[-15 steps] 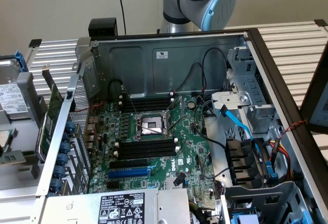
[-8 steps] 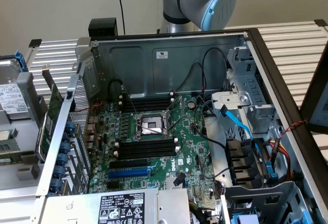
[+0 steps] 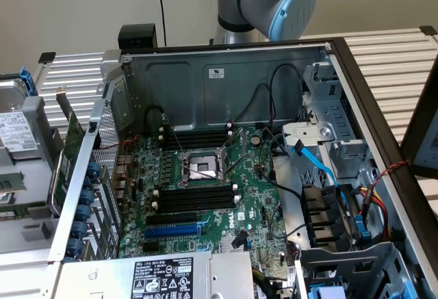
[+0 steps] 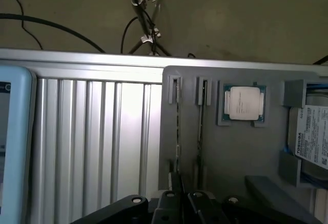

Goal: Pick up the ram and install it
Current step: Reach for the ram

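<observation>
Since the job turns on where the stick lies, we start with the exterior view. The open computer case (image 3: 226, 80) sits in the middle with its motherboard (image 3: 253, 176) flat on the floor of the box. Black memory slots (image 3: 195, 200) stand vacant on either side of the CPU socket (image 3: 202, 167). Outside the case, at the exterior view's left edge, a gray tray (image 3: 31, 234) lies under two parallel green strips. We judge the upper one to be the ram (image 3: 15, 210) and the other a second stick (image 3: 9, 181). The ram is thus well apart from the slots, with the case wall between them. The arm's blue-capped joint (image 3: 287, 1) rises behind the case.

From the wrist view, the gripper (image 4: 182, 201) hangs over the same gray tray (image 4: 230, 152), holding the ram (image 4: 178, 126) just above its now empty groove. The ram stands on edge, so it reads as a thin line with a greenish, speckled top. Its long axis runs straight away from the gripper toward the tray's far rim. The second stick (image 4: 200, 126) sits in the neighbouring groove, just beside it and parallel. Past that lie a CPU (image 4: 244, 103) and a hard drive (image 4: 313, 139). The gripper is closed on the ram. The ram is out of its groove, so we judge the pick made.
</observation>
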{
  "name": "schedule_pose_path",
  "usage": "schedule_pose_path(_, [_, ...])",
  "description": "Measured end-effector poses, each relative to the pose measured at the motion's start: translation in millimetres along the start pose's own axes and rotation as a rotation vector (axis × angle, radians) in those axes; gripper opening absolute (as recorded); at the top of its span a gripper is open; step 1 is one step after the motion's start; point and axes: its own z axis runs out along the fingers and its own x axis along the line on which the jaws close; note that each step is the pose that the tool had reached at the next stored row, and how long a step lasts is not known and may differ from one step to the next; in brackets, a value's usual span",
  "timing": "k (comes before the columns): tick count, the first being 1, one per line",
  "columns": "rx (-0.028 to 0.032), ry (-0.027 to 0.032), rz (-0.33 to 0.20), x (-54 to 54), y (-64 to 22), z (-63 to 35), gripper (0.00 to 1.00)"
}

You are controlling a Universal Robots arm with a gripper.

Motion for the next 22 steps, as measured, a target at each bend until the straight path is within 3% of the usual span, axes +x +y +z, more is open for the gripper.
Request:
schedule_pose_path(18, [-0.0106, -0.0077, 0.0, 3.1, -65.0, -75.0, 0.12])
schedule_pose_path(22, [-0.0121, -0.0123, 0.0, 3.8, -81.2, -88.3, 0.12])
